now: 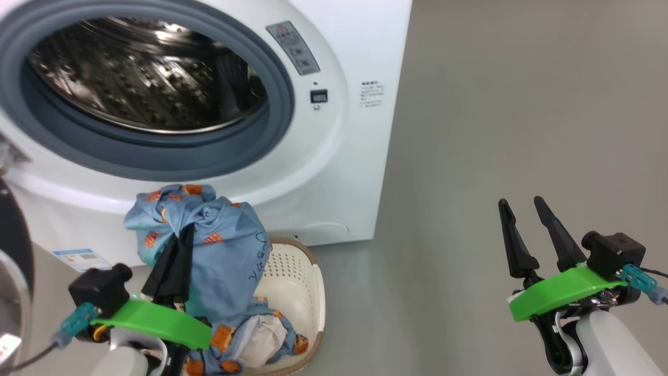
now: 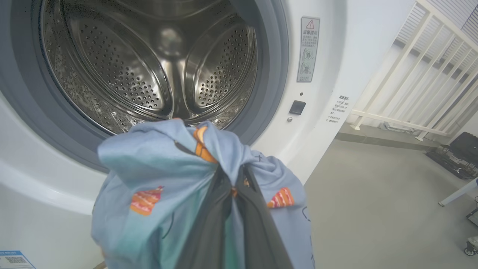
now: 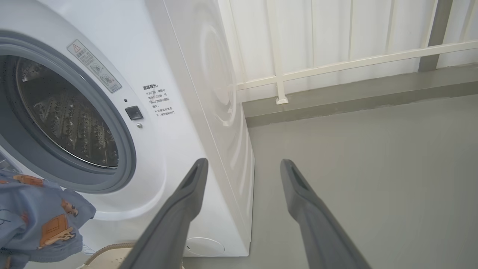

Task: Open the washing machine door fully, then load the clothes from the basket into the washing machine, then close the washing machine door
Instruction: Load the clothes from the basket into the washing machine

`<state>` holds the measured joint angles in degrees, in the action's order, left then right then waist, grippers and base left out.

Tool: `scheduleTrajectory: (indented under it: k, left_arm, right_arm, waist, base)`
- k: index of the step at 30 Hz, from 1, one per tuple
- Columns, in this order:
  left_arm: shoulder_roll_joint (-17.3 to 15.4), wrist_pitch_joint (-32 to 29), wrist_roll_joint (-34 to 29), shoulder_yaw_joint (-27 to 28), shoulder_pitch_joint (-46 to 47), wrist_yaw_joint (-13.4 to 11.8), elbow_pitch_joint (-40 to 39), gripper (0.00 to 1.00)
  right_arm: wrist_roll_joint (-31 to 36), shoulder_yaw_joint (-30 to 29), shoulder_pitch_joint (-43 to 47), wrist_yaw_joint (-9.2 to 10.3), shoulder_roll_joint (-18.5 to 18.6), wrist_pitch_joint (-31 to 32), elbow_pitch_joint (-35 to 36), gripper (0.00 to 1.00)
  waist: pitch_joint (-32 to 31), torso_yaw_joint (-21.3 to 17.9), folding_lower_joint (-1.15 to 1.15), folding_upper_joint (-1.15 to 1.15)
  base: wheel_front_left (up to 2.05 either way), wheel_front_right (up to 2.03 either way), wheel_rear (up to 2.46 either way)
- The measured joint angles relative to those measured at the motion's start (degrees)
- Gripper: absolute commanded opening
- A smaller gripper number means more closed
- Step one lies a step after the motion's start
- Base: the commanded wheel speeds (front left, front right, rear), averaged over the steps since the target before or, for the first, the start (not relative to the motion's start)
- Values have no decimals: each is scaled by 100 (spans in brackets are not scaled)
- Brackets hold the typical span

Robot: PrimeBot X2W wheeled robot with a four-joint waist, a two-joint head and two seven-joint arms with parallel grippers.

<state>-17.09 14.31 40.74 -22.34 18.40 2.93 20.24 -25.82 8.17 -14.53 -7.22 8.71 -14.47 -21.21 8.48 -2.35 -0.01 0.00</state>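
The washing machine stands open, its steel drum bare inside the grey ring. Its black door shows at the far left edge, swung out. My left gripper is shut on a light-blue printed garment, lifted above the basket and just below the drum opening. In the left wrist view the garment bunches around my dark fingers in front of the drum. More clothes lie in the basket. My right gripper hangs open over the floor, right of the machine.
Grey floor spreads to the right of the machine. A white railing and a wall stand beyond it. Dark equipment and a wheeled leg sit on the floor at the far right of the left wrist view.
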Motion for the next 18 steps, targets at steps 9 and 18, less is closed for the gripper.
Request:
scheduleTrajectory:
  k: [9, 18]
  left_arm:
    - [33, 8, -372, 205, -422, -209, -667, 0]
    - [23, 8, -413, 205, -573, -328, -827, 0]
  right_arm:
    - [-180, 67, 130, 0, 111, 0, -12, 100]
    - [-190, 118, 205, 0, 176, 0, 5, 100]
  waist:
    - [-380, 209, 0, 0]
    - [-417, 236, 1, 0]
  base:
    - [0, 0, 0]
    - [0, 0, 0]
